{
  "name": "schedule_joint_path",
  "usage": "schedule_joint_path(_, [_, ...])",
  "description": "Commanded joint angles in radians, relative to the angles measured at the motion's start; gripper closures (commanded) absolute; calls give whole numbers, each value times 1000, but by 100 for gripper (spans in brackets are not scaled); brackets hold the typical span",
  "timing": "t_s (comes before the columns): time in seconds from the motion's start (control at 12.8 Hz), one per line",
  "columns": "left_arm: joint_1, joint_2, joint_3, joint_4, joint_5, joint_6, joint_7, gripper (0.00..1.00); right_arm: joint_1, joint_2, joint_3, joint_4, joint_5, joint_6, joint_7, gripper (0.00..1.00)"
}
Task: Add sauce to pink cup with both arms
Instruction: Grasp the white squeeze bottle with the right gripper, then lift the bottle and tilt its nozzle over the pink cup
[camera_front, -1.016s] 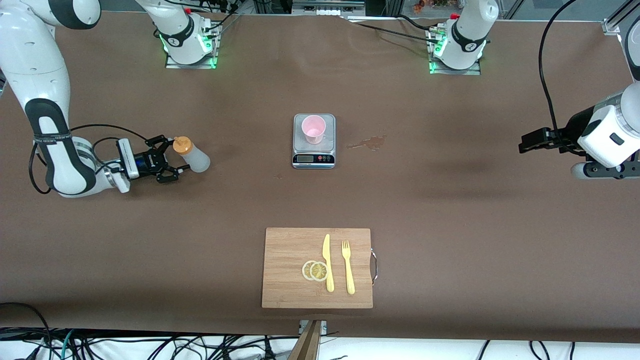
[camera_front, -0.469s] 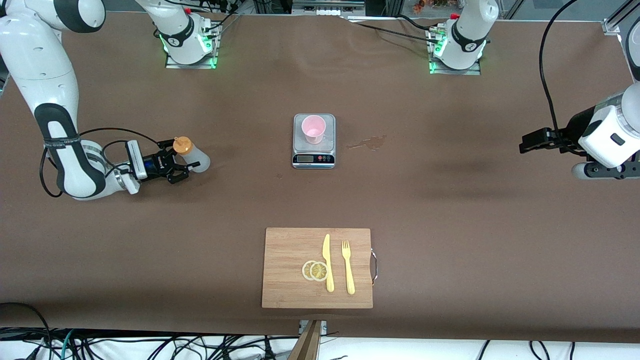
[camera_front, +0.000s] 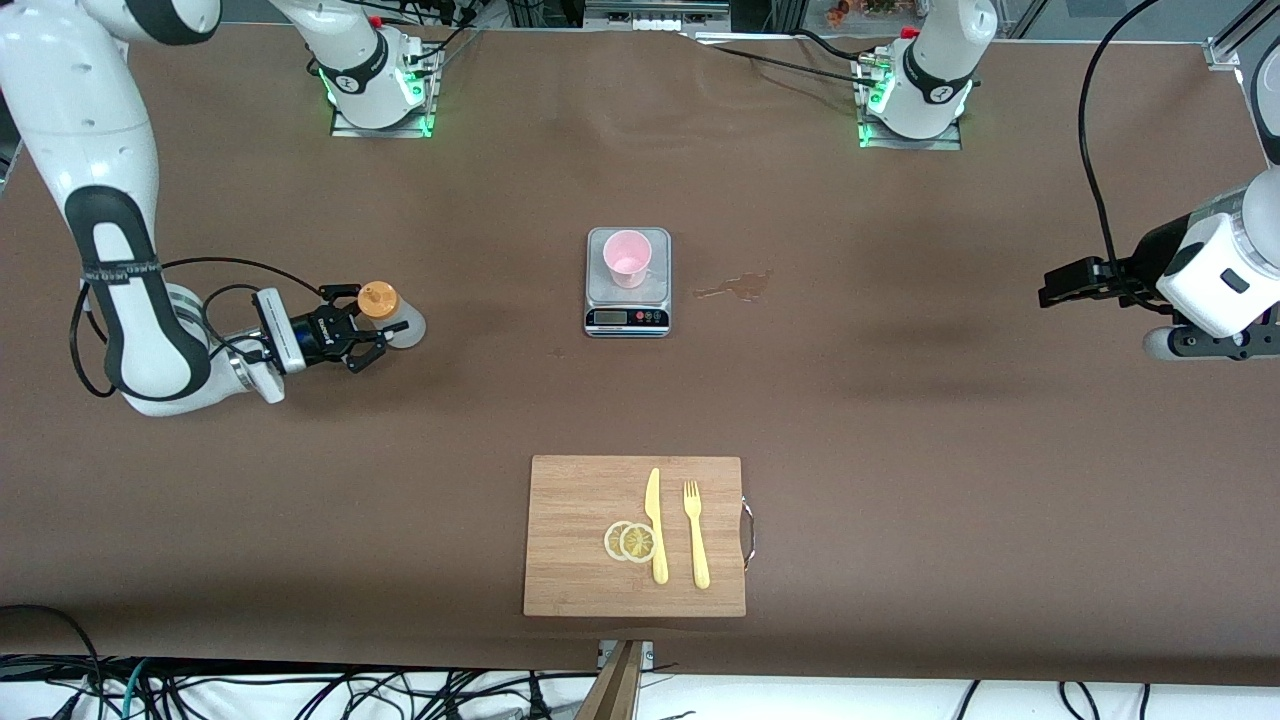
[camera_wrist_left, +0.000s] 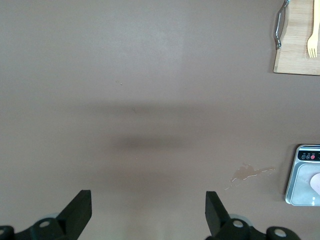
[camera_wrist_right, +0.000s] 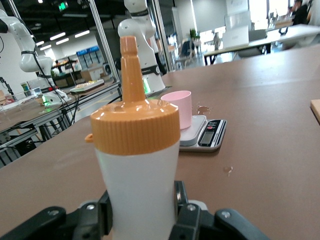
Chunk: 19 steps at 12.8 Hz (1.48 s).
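Note:
The sauce bottle (camera_front: 392, 314), whitish with an orange nozzle cap, stands near the right arm's end of the table. My right gripper (camera_front: 366, 326) is shut on its body; in the right wrist view the fingers (camera_wrist_right: 186, 210) press both sides of the bottle (camera_wrist_right: 137, 170). The pink cup (camera_front: 627, 258) stands on a small scale (camera_front: 627, 318) at the table's middle and also shows in the right wrist view (camera_wrist_right: 178, 107). My left gripper (camera_front: 1050, 285) waits open and empty above the left arm's end of the table, its jaws wide apart (camera_wrist_left: 147, 215).
A wooden cutting board (camera_front: 575, 580) lies nearer the front camera with a yellow knife (camera_front: 655, 525), a yellow fork (camera_front: 696, 535) and lemon slices (camera_front: 630, 541). A small liquid spill (camera_front: 735, 287) lies beside the scale toward the left arm's end.
My right gripper moved in around the sauce bottle and closed on it. The bottle shifted slightly toward the scale. The left arm has not moved.

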Motion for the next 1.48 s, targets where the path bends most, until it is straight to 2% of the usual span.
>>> schedule_joint_path(0.0, [8,-6,-8,-3,3,-8,14,0,122,-169,-9,-33,-92,90,214,88])
schedule_joint_path(0.39, [8,5,-8,22,2,-8,8,0,333,-291,-6,-32,-348,231,551,87])
schedule_joint_path(0.7, [9,7,-8,23,3,-8,8,0,492,-302,-3,-29,-535,317,792,87])
schedule_joint_path(1.41, [11,7,-7,25,5,-8,8,0,770,-322,-3,-27,-876,334,1348,86])
